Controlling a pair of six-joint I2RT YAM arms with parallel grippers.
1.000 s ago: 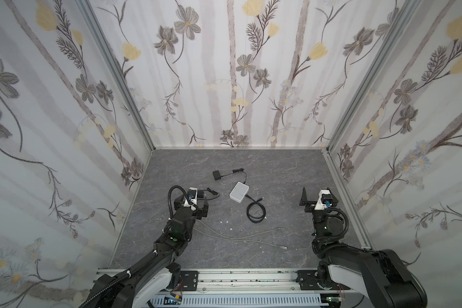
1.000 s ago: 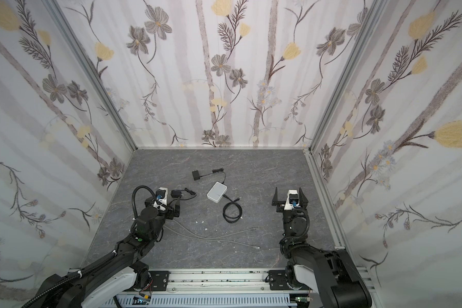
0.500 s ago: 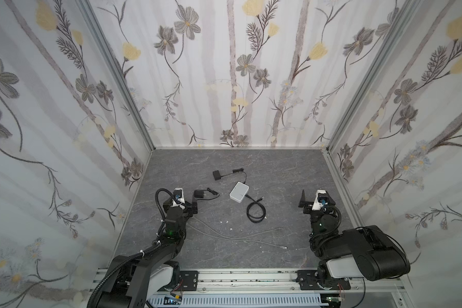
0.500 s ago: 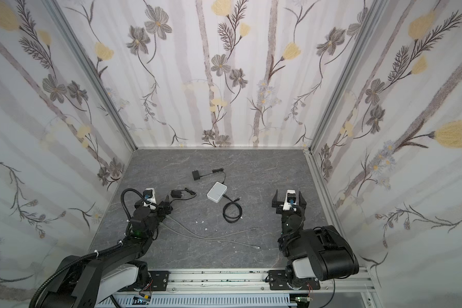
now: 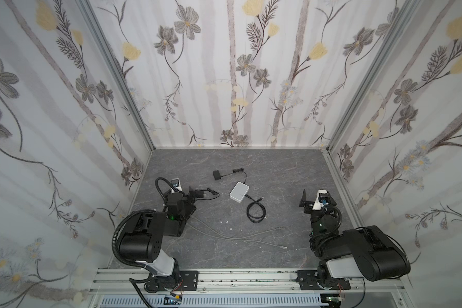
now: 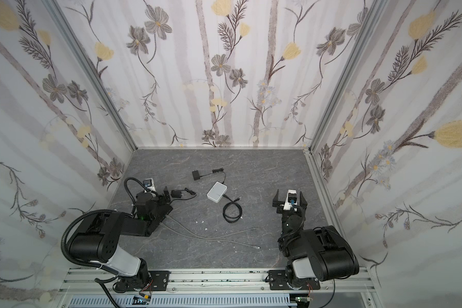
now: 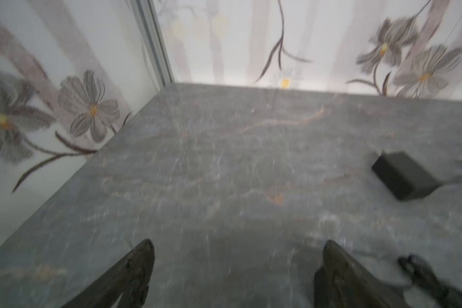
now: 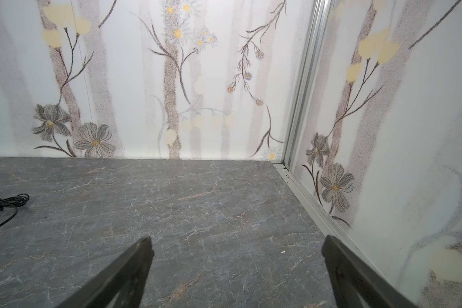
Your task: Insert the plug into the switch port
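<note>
The switch, a small flat white box (image 5: 239,192) (image 6: 217,192), lies mid-floor; the switch port on its thin sides is too small to make out. A black cable (image 5: 256,213) runs from its near edge into a coil and ends in a loose plug (image 5: 262,198). A thin grey cable (image 5: 238,236) crosses the front floor, with small plugs at its ends. My left gripper (image 7: 238,244) is open and empty, left of the box. My right gripper (image 6: 289,198) (image 8: 236,241) is open and empty over bare floor, right of the coil.
One black adapter (image 5: 199,194) with a short lead lies just right of my left gripper. A second adapter (image 5: 217,175) (image 7: 403,176) sits behind the box, its lead curving toward it. Floral walls close in three sides. An aluminium rail (image 5: 251,277) runs along the front.
Both arms have folded upward, their upper links now looming large. My left gripper has drawn back to the left, away from the near adapter. My right gripper has barely shifted. Both stay open.
</note>
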